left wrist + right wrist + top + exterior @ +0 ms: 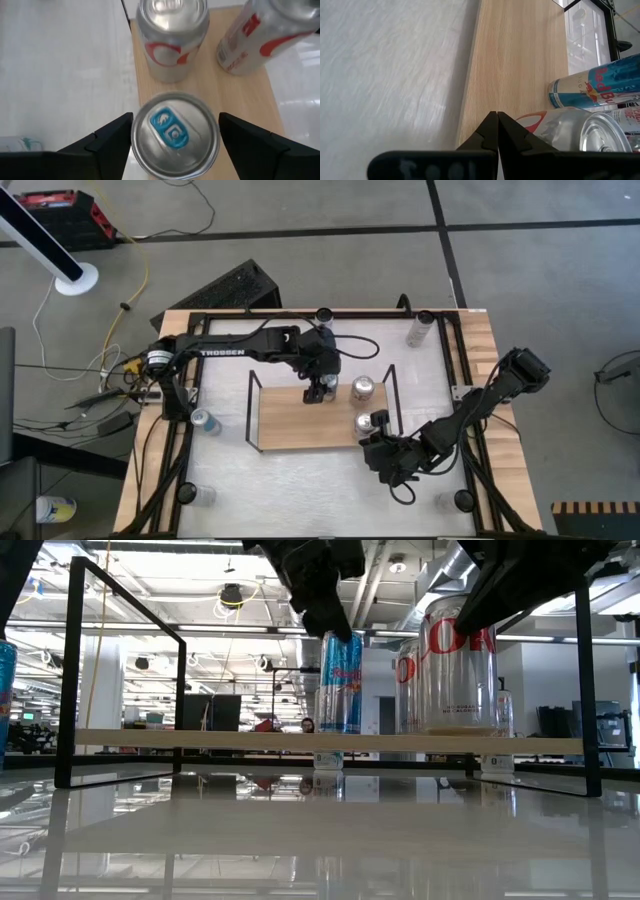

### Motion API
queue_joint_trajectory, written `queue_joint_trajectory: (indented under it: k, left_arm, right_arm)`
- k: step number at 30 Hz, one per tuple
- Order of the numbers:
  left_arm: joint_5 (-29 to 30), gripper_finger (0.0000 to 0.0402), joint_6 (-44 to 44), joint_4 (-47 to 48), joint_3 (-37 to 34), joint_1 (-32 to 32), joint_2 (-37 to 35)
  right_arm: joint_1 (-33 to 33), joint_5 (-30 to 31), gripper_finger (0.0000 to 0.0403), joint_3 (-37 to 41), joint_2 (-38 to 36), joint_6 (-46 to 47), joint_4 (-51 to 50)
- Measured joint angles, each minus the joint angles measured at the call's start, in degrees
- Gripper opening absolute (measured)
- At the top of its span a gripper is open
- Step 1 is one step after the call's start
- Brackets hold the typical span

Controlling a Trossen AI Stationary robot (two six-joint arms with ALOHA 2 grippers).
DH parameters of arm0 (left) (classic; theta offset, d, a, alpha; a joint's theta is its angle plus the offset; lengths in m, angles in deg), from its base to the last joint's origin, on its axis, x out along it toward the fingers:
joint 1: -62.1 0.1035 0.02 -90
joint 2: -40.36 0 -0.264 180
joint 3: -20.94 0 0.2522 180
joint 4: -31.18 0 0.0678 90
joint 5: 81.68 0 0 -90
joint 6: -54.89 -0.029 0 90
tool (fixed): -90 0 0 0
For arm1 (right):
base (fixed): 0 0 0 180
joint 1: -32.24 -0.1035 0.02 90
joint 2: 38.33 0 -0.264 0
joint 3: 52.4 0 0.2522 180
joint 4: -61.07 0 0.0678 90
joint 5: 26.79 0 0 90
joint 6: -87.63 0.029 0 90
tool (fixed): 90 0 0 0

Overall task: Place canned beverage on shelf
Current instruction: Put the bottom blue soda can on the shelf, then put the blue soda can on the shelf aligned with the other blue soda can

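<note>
From above, the shelf, pale wood with black wire ends, sits mid-table. The left gripper, jaws spread, straddles a blue can at its far edge. Low view: the can stands upright. The right gripper is closed, empty.

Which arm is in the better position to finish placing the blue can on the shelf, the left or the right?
The left. Its gripper already straddles the blue can, standing on the shelf, fingers open on either side. The right gripper is shut, beside the silver cans, not at the blue one.
</note>
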Motion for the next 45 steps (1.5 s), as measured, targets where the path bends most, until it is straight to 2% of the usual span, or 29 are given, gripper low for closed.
queue_joint_trajectory:
  k: [6, 10, 14, 19, 23, 28, 33, 40, 45]
  left_arm:
    - [0.04, 0.0278, 0.09, 2.01, 4.58, -0.13, -0.01]
    - [0.10, 0.0278, 0.75, 7.25, 9.60, -0.13, -0.01]
    - [0.20, 0.0279, 5.95, 16.61, 15.98, -0.13, -0.01]
    - [0.34, 0.0279, 13.84, 34.49, 23.06, -1.15, -0.04]
    - [2.64, 0.0279, 17.30, 43.86, 23.62, -4.64, -2.20]
    - [10.08, 0.0279, 22.91, 48.79, 18.99, -11.43, -7.75]
    - [16.48, 0.0279, 32.51, 48.28, 8.79, -18.48, -17.15]
    - [18.44, 0.0279, 52.06, 47.12, -9.07, -25.94, -31.66]
    - [15.70, 0.0279, 59.52, 46.12, -21.19, -28.33, -39.32]
  right_arm:
    - [0.00, -0.02, 0.0024, -0.02, 0.00, 0.00, -0.02]
    - [0.00, -0.02, 0.0024, -0.02, 0.00, 0.00, -0.02]
    - [0.00, -0.02, 0.0024, -0.02, 0.00, 0.00, -0.01]
    - [0.00, -0.02, 0.0024, -0.03, 0.00, 0.01, 0.01]
    - [0.00, -0.02, 0.0024, -0.04, 0.00, 0.04, 0.37]
    - [0.00, -1.29, 0.0024, -0.05, -0.02, 1.49, 0.55]
    - [0.00, -2.98, 0.0024, -0.07, -0.02, 1.55, 1.40]
    - [0.49, -3.12, 0.0024, -0.07, -0.02, 1.51, 2.62]
    - [1.52, -3.18, 0.0024, -0.07, -0.02, 1.48, 3.13]
